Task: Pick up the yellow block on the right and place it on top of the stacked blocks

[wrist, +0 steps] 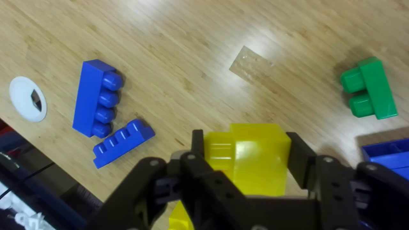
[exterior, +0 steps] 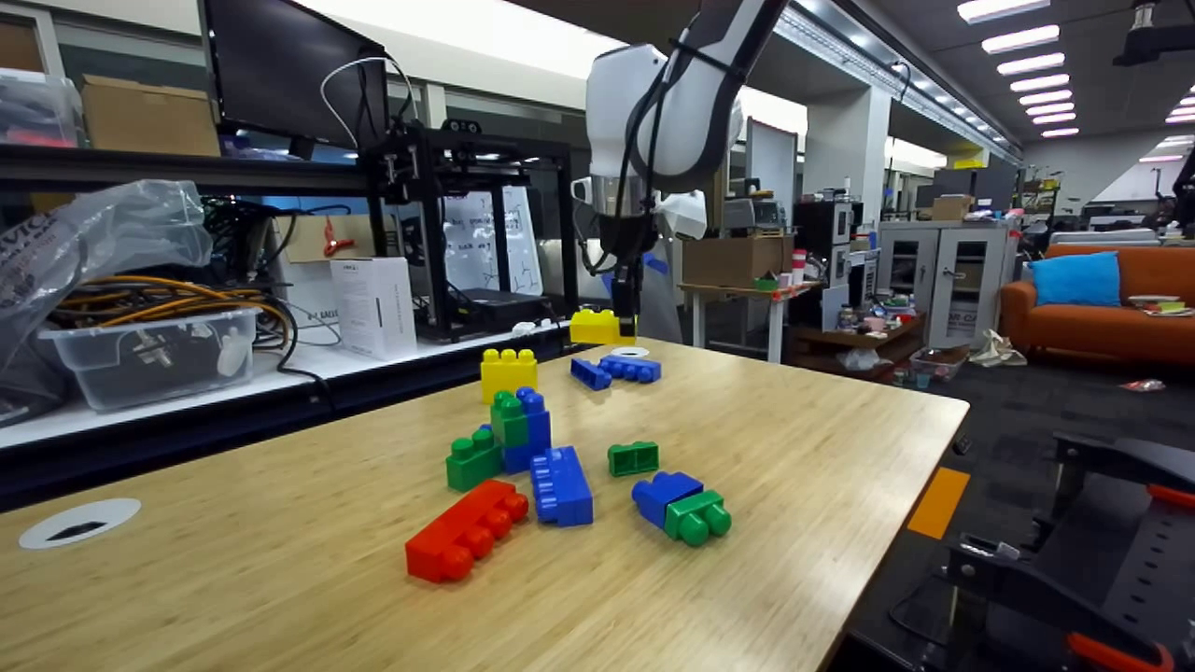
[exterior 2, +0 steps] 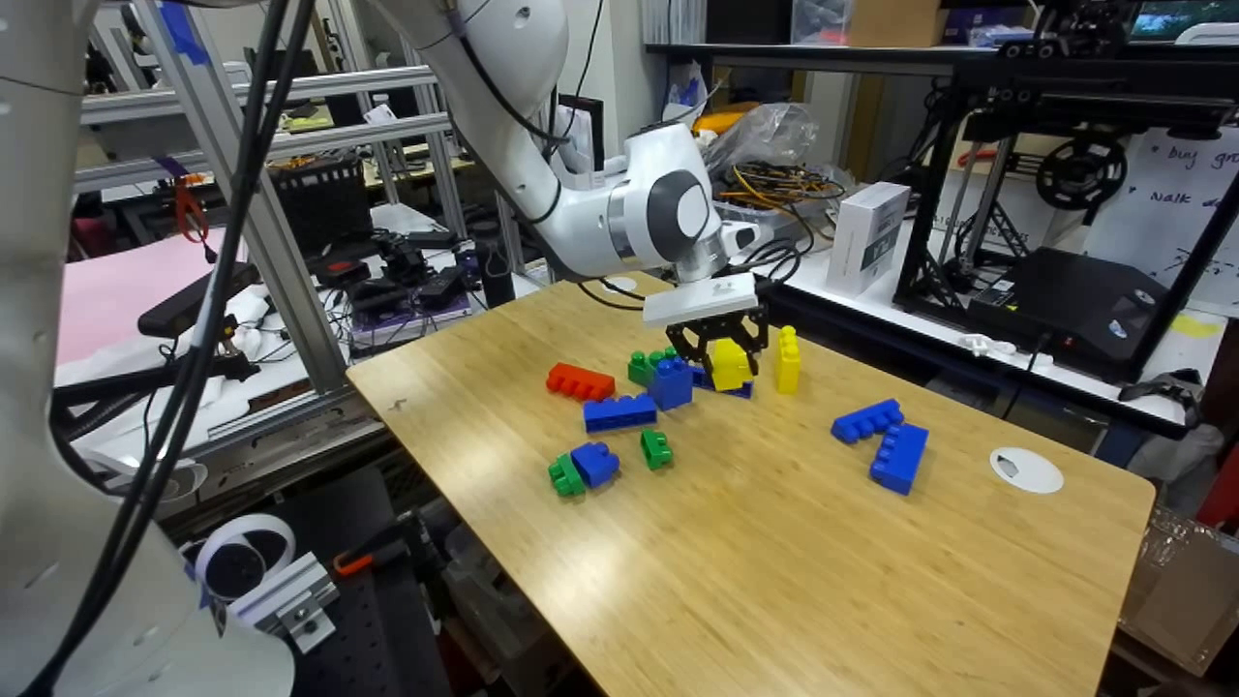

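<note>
Tabletop (exterior 2: 823, 561): one; pale wood grain, a patch of glare on its surface.

Black 3D printer (exterior 2: 1065, 300): one; set beyond the tabletop's long edge.

My jaws: one pair, clenched on the yellow block (wrist: 260, 159); the wrist view shows a finger (wrist: 302, 159) against either side of it.

Stacked blocks (exterior: 529, 437): one upright cluster, blue and green; in an exterior view a low green brick (exterior: 474, 462) stands just beside it, joined or merely touching, I cannot tell.

Yellow block: one; in my grasp, above the tabletop, near the stacked blocks and apart from them.

Second yellow brick (exterior 2: 788, 366): one; on the tabletop, studs up, near the long edge; partly hidden by my jaws in the wrist view.

Red brick (exterior: 467, 532): one; lying on its side, near the stacked blocks.

Long blue brick (exterior: 564, 490): one; on its side, near the red brick.

Angled blue bricks (exterior 2: 898, 458): two; just beside each other, well apart from the stacked blocks.

Blue-and-green pair (exterior: 677, 505): one; low, its two parts touching, studs sideways.

Small green brick (wrist: 378, 89): one; on its side, near the blue-and-green pair.
</note>
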{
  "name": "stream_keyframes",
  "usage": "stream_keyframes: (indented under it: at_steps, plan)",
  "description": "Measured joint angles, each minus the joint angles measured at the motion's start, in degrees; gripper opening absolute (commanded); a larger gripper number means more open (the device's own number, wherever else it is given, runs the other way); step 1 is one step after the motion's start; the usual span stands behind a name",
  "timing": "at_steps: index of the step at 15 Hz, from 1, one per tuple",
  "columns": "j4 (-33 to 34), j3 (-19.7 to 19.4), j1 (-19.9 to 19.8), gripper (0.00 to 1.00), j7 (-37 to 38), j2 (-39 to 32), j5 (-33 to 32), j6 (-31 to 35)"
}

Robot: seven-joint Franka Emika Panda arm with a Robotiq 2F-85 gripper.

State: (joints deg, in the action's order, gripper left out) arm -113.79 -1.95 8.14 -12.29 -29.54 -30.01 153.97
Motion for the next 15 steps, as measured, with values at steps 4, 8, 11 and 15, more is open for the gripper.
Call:
stream_keyframes:
  at_steps: [4,8,11,15]
  plan:
    - [-3.8,-2.8,3.2,0.38,5.8,2.7,-8.1,6.8]
    - [-8.9,-4.0,5.2,0.38,8.6,6.0,-15.2,13.0]
    - [-11.7,-5.2,6.9,0.38,11.2,7.5,-20.5,16.9]
    - [-12.0,-8.3,10.3,0.38,17.4,7.7,-28.1,18.0]
